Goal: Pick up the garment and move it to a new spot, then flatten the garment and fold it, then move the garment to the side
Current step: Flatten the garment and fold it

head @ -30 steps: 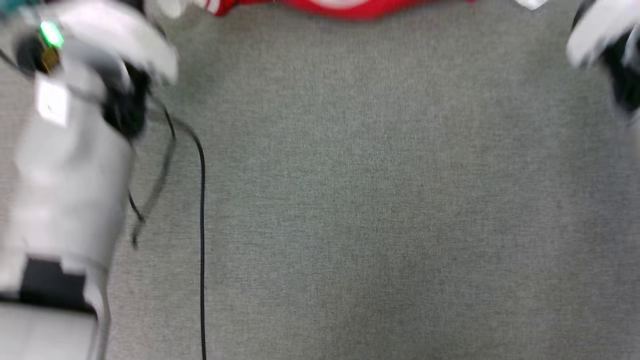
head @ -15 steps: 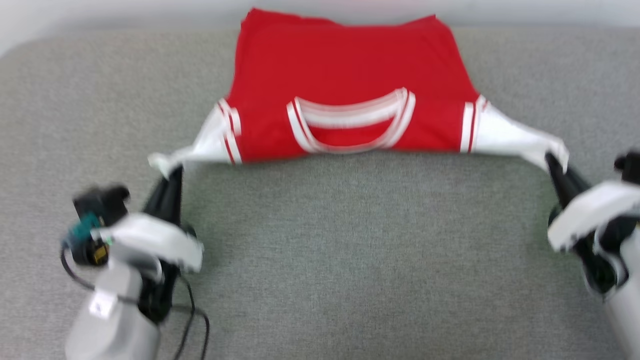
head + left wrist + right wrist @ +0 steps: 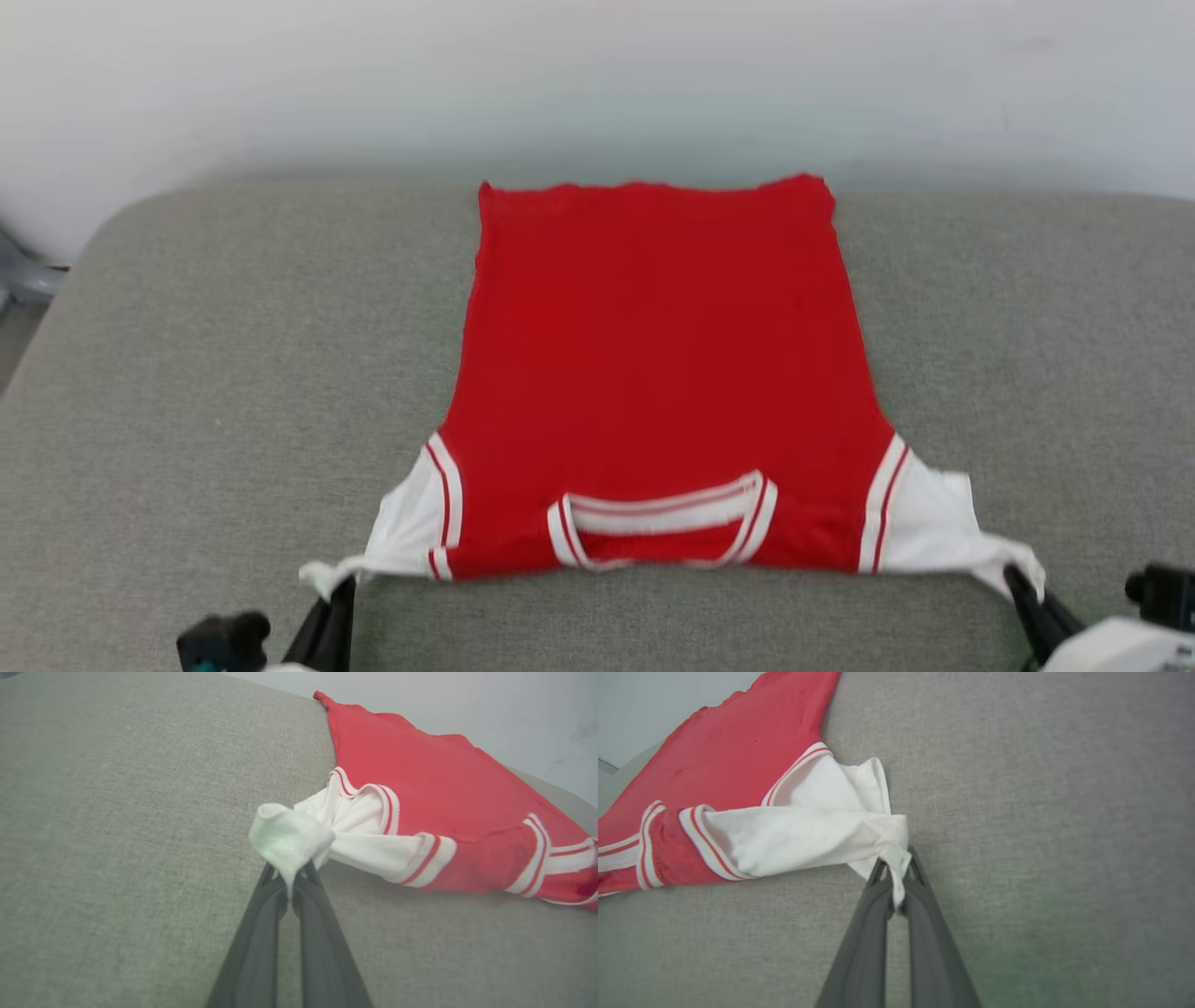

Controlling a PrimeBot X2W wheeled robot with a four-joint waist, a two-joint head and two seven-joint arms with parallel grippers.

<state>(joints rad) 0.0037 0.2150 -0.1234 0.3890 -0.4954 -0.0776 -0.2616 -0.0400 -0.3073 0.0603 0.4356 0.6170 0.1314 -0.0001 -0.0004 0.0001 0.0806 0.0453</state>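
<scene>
One red garment (image 3: 653, 373) is lying plain side up on a grey cushion (image 3: 233, 373), collar facing six o'clock. Two grippers are each pinching one of its two white sleeves: the left gripper (image 3: 289, 884) is clamping tight on the sleeve tip at seven o'clock, and the right gripper (image 3: 896, 872) is doing likewise at five o'clock.

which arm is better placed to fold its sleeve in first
Right, narrowly. Left end effector and right end effector each pinch a sleeve of the garment, but the right sleeve lies flatter; the left sleeve is wadded.
</scene>
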